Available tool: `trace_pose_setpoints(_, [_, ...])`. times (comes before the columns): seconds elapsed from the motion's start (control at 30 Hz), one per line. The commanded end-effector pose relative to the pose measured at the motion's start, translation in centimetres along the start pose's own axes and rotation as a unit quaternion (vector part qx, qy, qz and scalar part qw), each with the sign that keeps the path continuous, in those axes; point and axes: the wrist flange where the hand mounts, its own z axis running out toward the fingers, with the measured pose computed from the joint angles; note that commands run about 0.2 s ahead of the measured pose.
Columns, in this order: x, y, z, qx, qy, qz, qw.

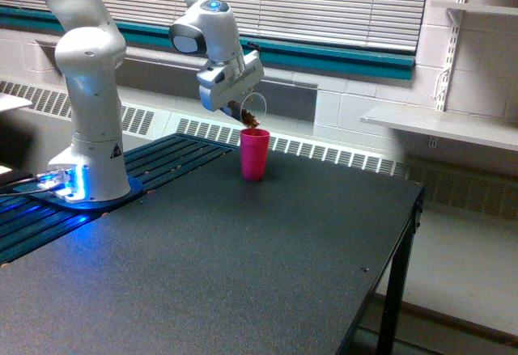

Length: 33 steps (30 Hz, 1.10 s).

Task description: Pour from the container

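I see the counter, dark and broad, filling most of the exterior view. The arm stands on its base at the view's left and reaches over toward the far edge. Blinds and a wall shelf lie behind; I ignore them.

The tool is clenched on the container; the grip reads as firm, though the finger contact itself is too small to resolve. The container hangs tipped steeply, mouth down toward the view's right, directly over the pink cup and just above its rim. I cannot tell whether they touch. The cup stands upright on the counter.

Brown bits sit bunched at the container's low lip. My judgement: pour is under way, past the tilt-in stage, contents at or crossing the lip. Whether any have landed in the cup I cannot see. Left: empty the remainder, then level the container.
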Motion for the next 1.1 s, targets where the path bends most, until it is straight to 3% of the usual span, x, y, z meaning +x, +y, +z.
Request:
trace_pose_setpoints(0.03, [-0.14, -0.17, 0.08, -0.001, -0.01, -0.026, 0.9996])
trace_pose_setpoints(0.63, [0.26, -0.02, 0.38, -0.008, -0.03, -0.026, 0.9992])
trace_pose_setpoints(1.1, [0.84, -0.04, 0.41, -0.014, -0.034, -0.029, 0.9989])
